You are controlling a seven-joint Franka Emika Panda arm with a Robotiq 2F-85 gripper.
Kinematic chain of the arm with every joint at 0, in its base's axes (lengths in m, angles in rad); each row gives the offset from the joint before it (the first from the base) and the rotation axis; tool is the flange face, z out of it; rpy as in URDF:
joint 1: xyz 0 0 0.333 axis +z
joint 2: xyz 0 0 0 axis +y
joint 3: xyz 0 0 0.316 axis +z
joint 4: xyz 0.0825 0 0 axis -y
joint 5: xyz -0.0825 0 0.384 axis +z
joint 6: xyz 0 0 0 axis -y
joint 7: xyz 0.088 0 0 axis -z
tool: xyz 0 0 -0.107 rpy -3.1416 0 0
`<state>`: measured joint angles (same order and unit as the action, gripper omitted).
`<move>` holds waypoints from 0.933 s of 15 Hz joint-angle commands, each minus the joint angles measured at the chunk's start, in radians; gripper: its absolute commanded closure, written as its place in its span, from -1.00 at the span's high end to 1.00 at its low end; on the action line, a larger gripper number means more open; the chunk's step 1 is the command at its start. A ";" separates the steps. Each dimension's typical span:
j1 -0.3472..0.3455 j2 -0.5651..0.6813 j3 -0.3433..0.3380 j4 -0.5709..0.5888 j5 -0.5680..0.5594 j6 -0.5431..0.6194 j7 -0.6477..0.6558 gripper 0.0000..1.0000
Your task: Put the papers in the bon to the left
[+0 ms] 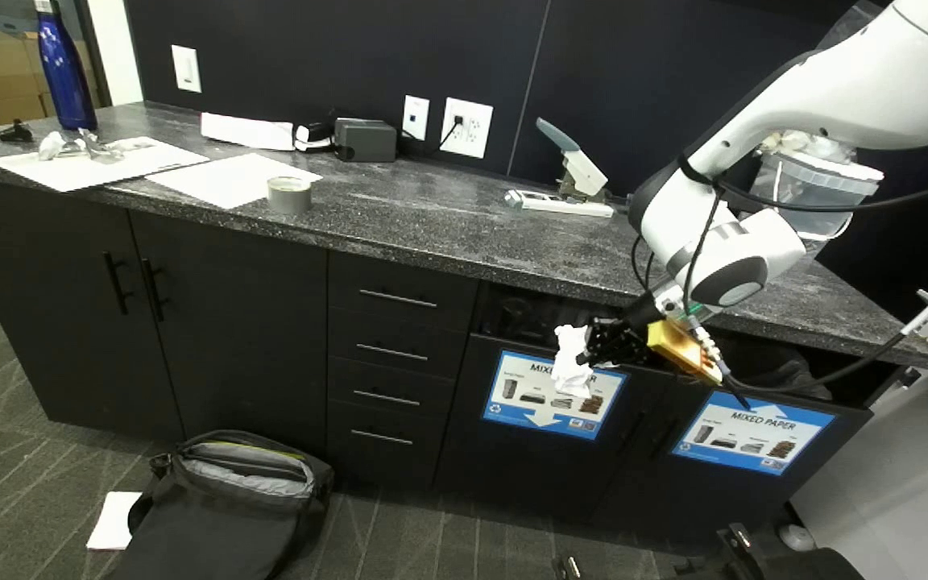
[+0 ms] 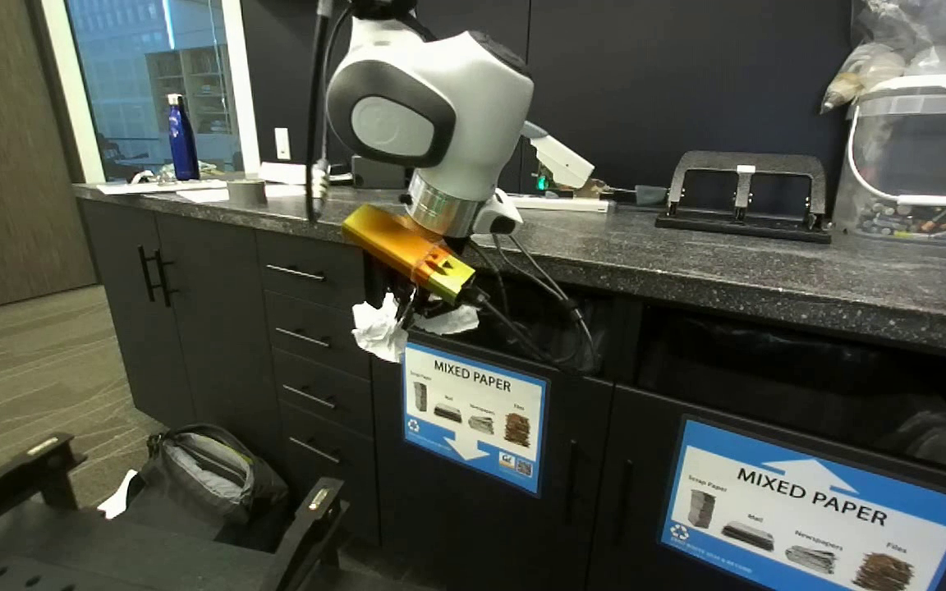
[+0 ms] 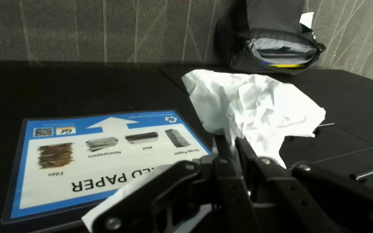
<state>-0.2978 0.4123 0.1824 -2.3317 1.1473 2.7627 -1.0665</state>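
Black jointed pincer (image 3: 233,142) grasps crumpled white paper wad (image 3: 254,100); prob. v. light, soft, tearable; best hold: bunched middle.

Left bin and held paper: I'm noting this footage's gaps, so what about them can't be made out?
Whether the crumpled paper and white strip are one piece: jaws cover the middle, wrist view.
Left bin: contents lost in shadow behind its front, both exterior views.
Its label: start of the title behind strip and jaws, wrist view.
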 commanded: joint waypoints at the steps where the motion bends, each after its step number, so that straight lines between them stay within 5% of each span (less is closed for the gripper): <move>1: -0.059 -0.071 0.120 -0.041 0.278 0.151 -0.277 -0.78; 3: -0.094 -0.076 0.169 0.002 0.451 0.190 -0.435 -0.78; 7: -0.062 -0.077 0.145 0.113 0.785 0.210 -0.744 -0.77; 9: 0.020 -0.090 0.039 0.149 0.952 0.182 -0.904 -0.78; 14: 0.321 -0.061 -0.351 0.175 1.367 0.086 -1.296 -0.78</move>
<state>-0.1404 0.3370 0.0279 -2.1587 2.3176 2.8864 -2.1661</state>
